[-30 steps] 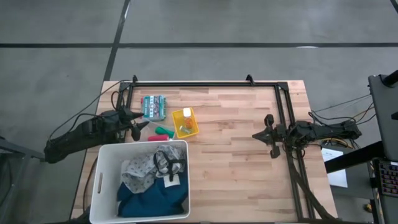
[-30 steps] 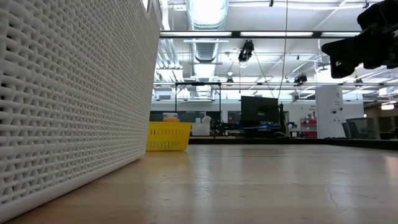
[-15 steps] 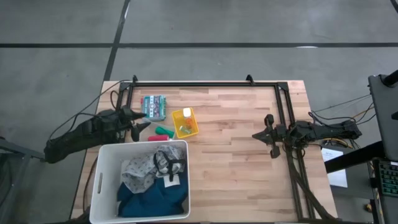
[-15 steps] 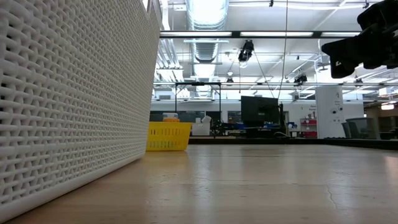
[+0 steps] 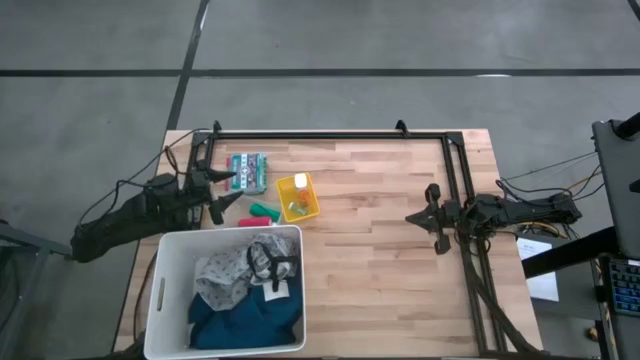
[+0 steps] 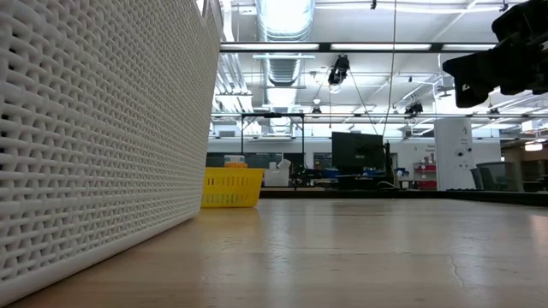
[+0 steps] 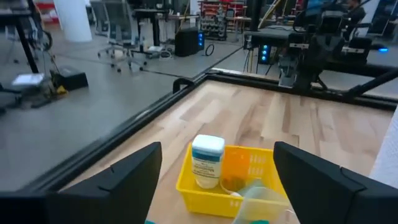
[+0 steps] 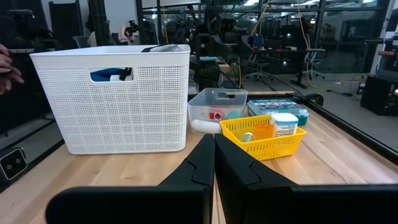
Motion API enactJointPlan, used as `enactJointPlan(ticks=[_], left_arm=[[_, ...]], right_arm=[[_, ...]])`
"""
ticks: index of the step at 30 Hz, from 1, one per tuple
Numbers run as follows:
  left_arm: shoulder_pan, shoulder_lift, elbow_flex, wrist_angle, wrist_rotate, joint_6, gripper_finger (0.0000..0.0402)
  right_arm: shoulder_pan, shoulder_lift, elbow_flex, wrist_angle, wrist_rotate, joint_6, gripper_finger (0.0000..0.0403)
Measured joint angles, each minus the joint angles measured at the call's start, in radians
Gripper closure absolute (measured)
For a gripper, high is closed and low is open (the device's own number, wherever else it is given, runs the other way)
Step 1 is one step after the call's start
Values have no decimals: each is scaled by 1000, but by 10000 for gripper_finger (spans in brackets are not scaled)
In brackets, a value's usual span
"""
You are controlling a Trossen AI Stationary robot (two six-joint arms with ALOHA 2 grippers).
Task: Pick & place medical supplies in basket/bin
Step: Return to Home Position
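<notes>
White lattice plastic tub (image 5: 153,320) loaded | left gripper (image 5: 228,187) wide, empty | right gripper (image 5: 412,217) closed, parked | retract left above clear plastic bin (image 7: 205,194)

Cloths (image 5: 240,292) heaped inside white tub (image 5: 228,232)

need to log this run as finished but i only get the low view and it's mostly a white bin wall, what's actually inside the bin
observer: the white bin holds a blue garment with a grey speckled cloth on top of it.
operator: ok and the left gripper, where is it, holding anything
observer: the left gripper is open and empty, beside the teal box at the far left of the table.
operator: and the right one
observer: the right gripper is shut on nothing, out over the table's right side.
</notes>
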Motion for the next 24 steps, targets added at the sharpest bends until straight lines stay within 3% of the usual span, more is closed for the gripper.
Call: enactJointPlan(ticks=[6,11,19,24], left_arm=[[0,-13,-96,79,13,52,52],[1,-23,-210,293,57,52,23],[1,-22,-226,334,74,183,3],[1,-12,-226,333,82,3,2]], right_arm=[[0,0,0,0,0,0,394],[0,0,0,0,0,0,394],[0,0,1,0,-1,-3,394],[0,0,1,0,-1,-2,394]])
